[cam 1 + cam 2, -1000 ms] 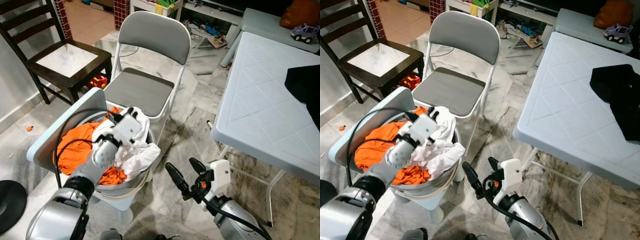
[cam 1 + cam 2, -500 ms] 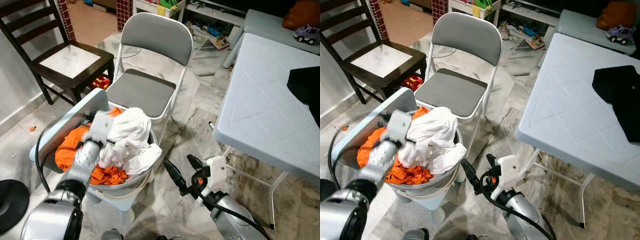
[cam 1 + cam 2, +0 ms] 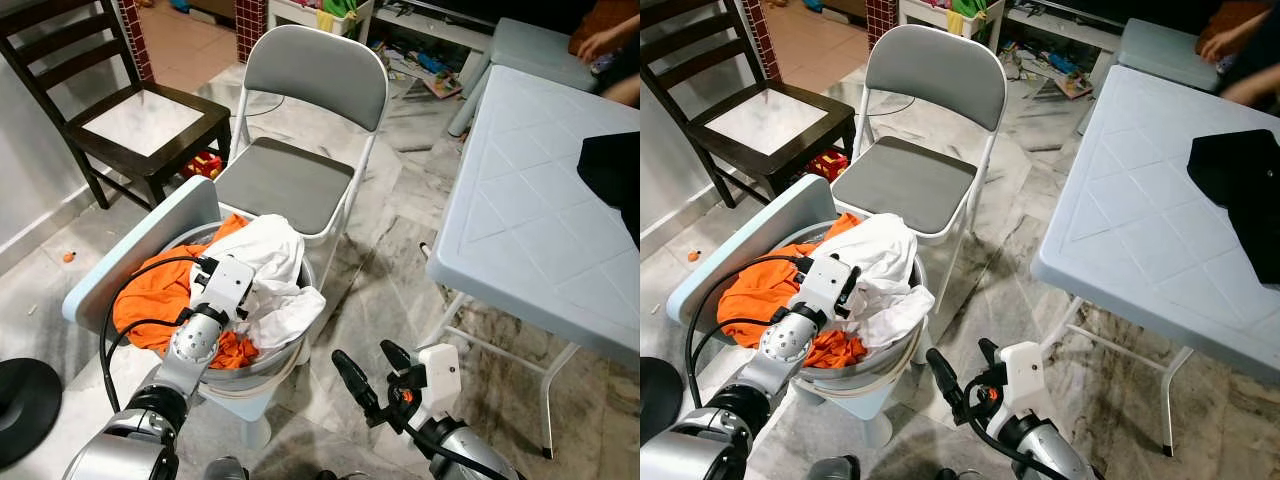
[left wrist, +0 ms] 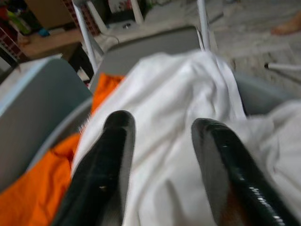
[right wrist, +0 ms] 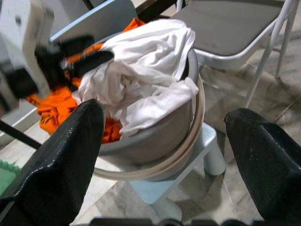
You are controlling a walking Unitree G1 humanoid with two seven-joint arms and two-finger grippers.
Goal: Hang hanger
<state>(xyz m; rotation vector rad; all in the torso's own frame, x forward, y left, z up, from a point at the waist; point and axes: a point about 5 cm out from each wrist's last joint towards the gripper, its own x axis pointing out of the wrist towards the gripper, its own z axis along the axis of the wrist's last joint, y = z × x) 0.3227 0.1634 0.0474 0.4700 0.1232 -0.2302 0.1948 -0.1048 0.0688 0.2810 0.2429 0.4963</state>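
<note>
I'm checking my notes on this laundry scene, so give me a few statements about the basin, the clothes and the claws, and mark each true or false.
1. The left claw is open over the white garment. True.
2. The basin holds only white clothing. False: an orange garment lies in it too.
3. The right claw is shut on the white garment. False: it is open, low beside the basin.
4. The folding chair stands behind the basin. True.
5. A black garment lies on the white table. True.

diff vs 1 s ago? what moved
The left gripper came down over the white cloth and opened its jaws, holding nothing. A person's hand appeared beyond the table. Right gripper, basin and chair unchanged.
</note>
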